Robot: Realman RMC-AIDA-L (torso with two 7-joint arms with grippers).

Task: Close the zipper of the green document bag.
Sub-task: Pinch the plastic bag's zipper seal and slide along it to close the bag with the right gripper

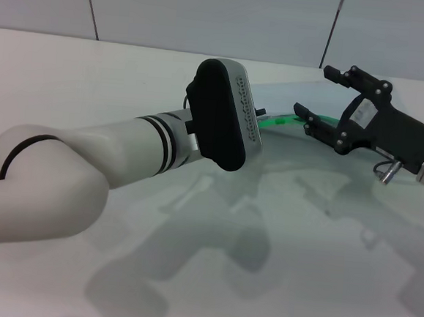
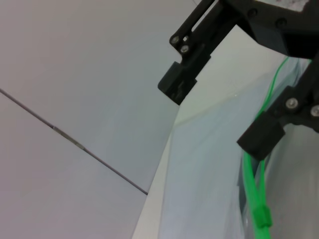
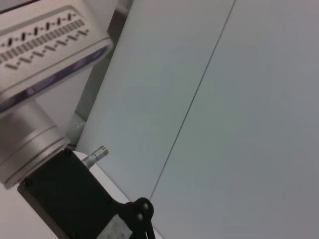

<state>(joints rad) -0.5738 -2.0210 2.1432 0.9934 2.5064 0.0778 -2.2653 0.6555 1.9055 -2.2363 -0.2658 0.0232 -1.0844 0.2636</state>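
the right gripper (image 1: 321, 97), jaws apart, hovers over the zipper (image 1: 281, 121) on the bag's (image 2: 199, 164) near edge, approaching; next it must pinch the slider (image 2: 262, 216).

A plain, bare robot test space, more like a lab or a demonstration cell than a home or shop. A smooth white counter (image 1: 93, 83) fills the foreground of the head view and carries only soft grey shadows. Behind it stands a wall of large pale grey panels (image 1: 208, 15), flat and unmarked, divided by thin dark seams (image 1: 92, 6). The same panels and seams show in both wrist views. The white arm (image 1: 64, 169) of the robot, ringed with black bands, reaches across the counter. The lighting is even and cool.
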